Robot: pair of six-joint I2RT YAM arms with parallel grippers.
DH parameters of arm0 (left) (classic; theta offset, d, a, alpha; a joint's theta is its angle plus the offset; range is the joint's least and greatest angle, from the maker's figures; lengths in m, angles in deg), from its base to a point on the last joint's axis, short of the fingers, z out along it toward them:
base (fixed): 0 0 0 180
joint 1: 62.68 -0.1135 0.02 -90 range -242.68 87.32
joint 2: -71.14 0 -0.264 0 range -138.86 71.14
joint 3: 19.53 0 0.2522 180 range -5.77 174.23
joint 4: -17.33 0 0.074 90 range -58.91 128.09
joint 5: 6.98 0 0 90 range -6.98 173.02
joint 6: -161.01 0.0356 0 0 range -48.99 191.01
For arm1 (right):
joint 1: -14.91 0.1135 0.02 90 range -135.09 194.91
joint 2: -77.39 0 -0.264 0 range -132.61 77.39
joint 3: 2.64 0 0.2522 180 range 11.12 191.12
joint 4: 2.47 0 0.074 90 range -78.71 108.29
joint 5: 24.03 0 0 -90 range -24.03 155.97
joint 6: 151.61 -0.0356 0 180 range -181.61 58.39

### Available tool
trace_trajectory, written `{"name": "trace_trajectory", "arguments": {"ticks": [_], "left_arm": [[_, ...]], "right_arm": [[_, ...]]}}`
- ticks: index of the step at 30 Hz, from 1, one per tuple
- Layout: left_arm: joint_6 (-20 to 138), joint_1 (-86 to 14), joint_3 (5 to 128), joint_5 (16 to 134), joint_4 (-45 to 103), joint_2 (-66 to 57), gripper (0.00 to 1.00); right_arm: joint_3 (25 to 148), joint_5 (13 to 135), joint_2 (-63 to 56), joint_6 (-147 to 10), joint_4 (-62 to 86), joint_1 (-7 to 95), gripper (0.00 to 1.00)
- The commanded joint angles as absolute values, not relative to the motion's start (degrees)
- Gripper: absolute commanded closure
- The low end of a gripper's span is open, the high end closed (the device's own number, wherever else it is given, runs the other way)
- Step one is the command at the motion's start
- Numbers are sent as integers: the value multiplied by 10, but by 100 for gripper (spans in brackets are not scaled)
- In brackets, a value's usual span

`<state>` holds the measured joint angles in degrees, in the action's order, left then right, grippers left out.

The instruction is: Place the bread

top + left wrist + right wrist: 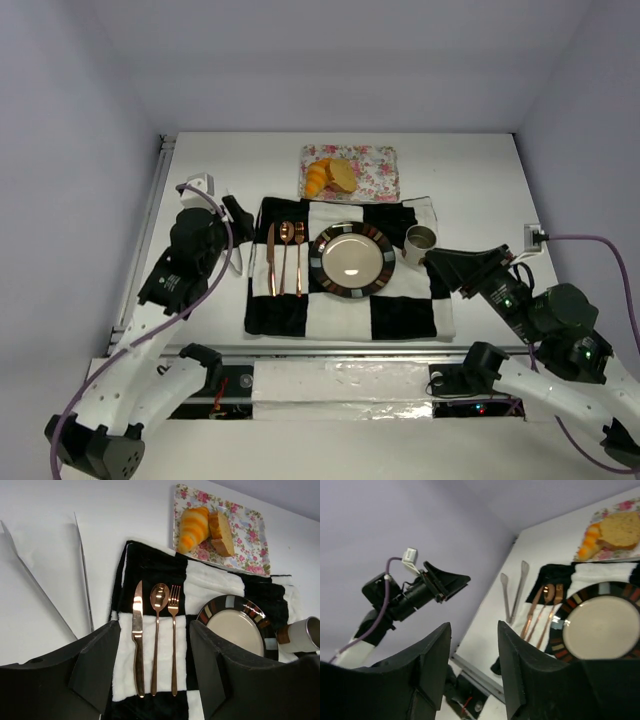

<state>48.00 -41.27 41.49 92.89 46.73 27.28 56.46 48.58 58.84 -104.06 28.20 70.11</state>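
The bread lies on a floral tray (378, 172) at the back of the table: a golden croissant (317, 178) and, right of it, a yellow-tan slice (343, 175). The left wrist view shows the croissant (192, 527) and the slice (221, 532) far ahead. A striped-rim plate (352, 288) with nothing on it sits on a black-and-white checkered cloth (400, 315). My left gripper (238, 215) hovers open over the cloth's left edge, nothing between its fingers (100, 655). At the cloth's right side my right gripper (440, 262) is open too and holds nothing.
A copper knife (137, 630), spoon (157, 625) and fork (173, 630) lie left of the plate. A small cup (420, 239) stands to the plate's right, close to my right gripper. Metal tongs (84, 575) rest on the white table left of the cloth.
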Motion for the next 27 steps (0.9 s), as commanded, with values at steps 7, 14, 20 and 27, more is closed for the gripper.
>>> {"name": "trace_trajectory", "arguments": {"ticks": [7,14,20,27], "left_arm": [[504,-410,427,960,373,184,53],[524,-452,450,1020,357,45,89],[526,-529,474,974,322,-81,56],[547,-529,542,994,314,-223,46]], "right_arm": [[520,436,613,-1055,327,703,98],[501,458,619,-1067,318,703,100],[486,458,624,-1077,317,703,91],[483,472,614,-1081,312,703,88]]}}
